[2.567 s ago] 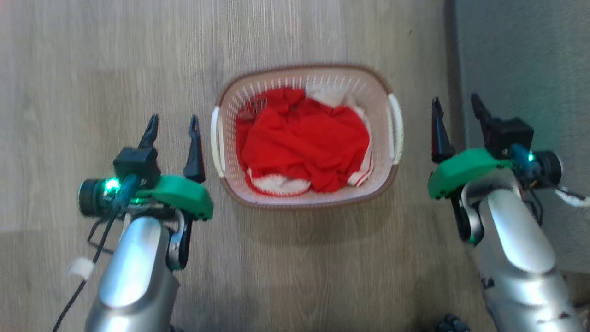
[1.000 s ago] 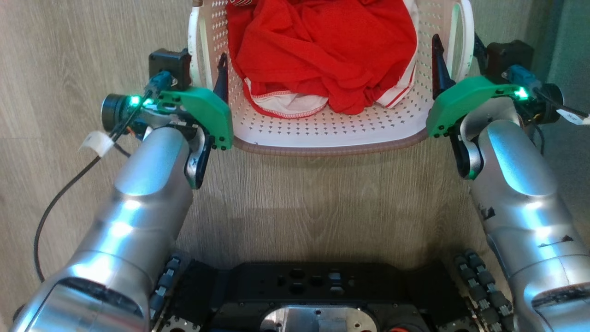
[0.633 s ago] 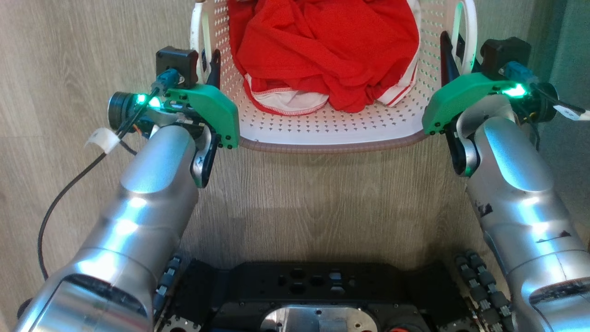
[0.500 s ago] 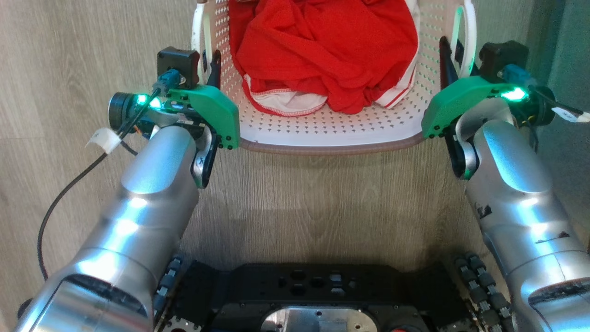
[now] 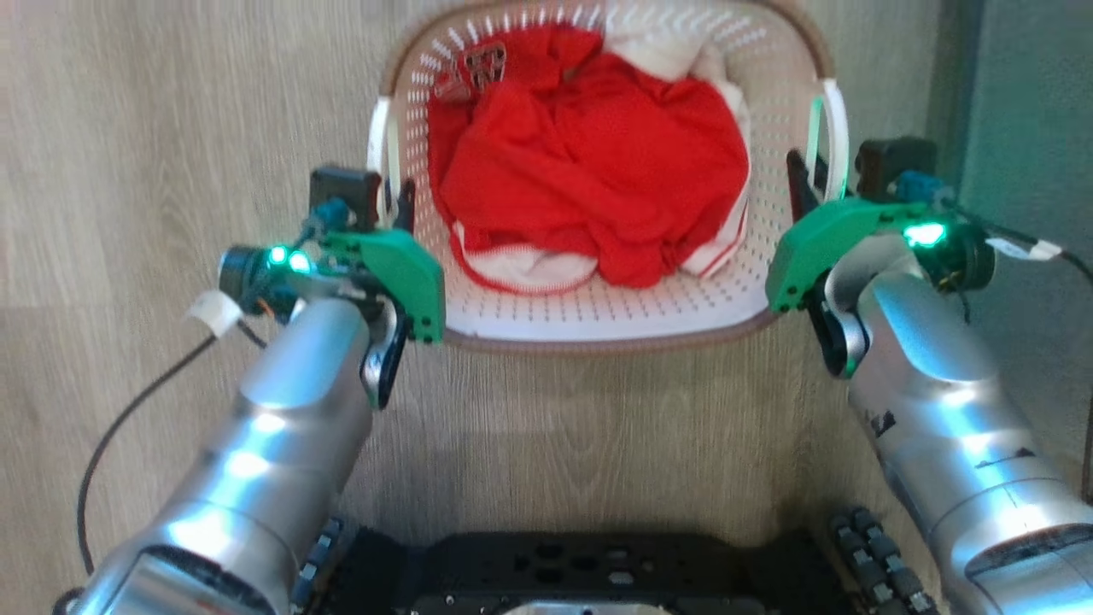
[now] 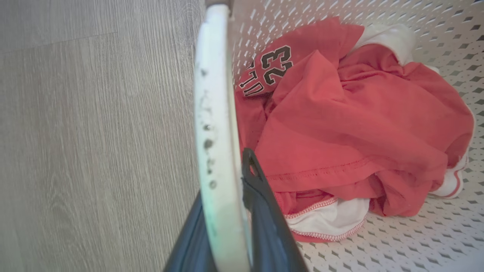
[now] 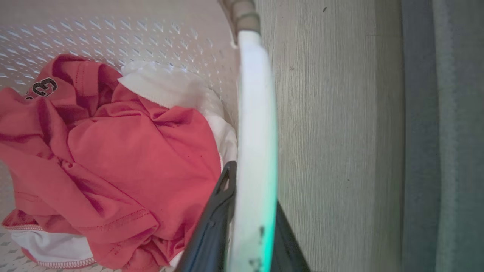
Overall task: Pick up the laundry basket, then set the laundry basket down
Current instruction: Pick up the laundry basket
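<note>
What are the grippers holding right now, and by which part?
The laundry basket, by its white side handles: left gripper shut on the left handle, right gripper on the right handle.

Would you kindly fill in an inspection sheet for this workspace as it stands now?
Surface: pale wood-look floor.
Job's things: laundry basket, holding a red jersey and white cloth.
Clutter: nothing seen.
Hands: left hand shut on the basket's left handle; right hand shut on its right handle.
Cables: black cable trailing back from the left hand; tagged cable by the right hand.
Surroundings: grey-green surface along the right; robot base at the bottom.
</note>
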Tool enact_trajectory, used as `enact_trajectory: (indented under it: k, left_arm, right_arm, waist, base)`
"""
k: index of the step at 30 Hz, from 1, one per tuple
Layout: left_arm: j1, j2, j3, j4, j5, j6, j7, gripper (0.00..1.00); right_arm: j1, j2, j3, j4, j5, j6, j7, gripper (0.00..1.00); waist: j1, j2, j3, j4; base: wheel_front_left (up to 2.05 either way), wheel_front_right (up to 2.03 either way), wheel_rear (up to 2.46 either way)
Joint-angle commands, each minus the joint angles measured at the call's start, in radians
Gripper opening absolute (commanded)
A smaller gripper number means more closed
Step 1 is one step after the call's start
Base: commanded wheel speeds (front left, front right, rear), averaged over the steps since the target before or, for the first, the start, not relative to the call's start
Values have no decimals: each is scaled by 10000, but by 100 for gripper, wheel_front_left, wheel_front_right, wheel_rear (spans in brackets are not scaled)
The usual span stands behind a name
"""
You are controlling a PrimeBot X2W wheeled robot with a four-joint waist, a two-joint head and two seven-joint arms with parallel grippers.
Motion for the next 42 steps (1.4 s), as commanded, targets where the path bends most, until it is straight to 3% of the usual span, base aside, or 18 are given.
enact_trajectory:
  k: [1,16,42]
  left_arm:
    - [517,335,35,112,-48,-23,-51,0]
    - [2305,335,-1422,804,-1716,-106,457,0]
    - [4601,334,-2709,1469,-3088,-407,1849,0]
  right_arm:
    - [489,47,148,-9,124,10,-138,0]
    - [1629,47,1749,1782,2128,10,103,0]
    - [3880,47,4120,2299,4723,10,1838,0]
  waist:
    - [0,0,-532,-55]
    - [0,0,-3477,-169]
    - [0,0,-7472,-48]
  base:
    - [0,0,0]
    - [0,0,0]
    - [0,0,0]
